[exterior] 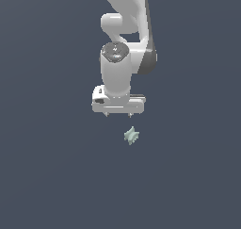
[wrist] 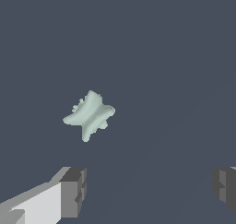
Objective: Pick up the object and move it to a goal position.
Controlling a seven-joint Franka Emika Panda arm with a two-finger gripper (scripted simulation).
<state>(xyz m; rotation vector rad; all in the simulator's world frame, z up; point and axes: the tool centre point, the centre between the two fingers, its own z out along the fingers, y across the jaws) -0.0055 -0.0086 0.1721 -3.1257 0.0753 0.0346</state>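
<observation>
The end effector (exterior: 118, 115) hangs with its fingers spread wide and empty. The pale mint lump (exterior: 132, 135) lies on the dark surface (exterior: 47, 176) just ahead of it, untouched. It looks light, rigid and spiky; pinching across its narrow waist seems safest.

one white arm (exterior: 123, 44), one tool (exterior: 119, 115), one mint-green spiky object (exterior: 132, 135).

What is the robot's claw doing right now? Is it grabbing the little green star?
End effector: open, holding nothing. The green star lies apart from its fingers, not yet grabbed.
</observation>
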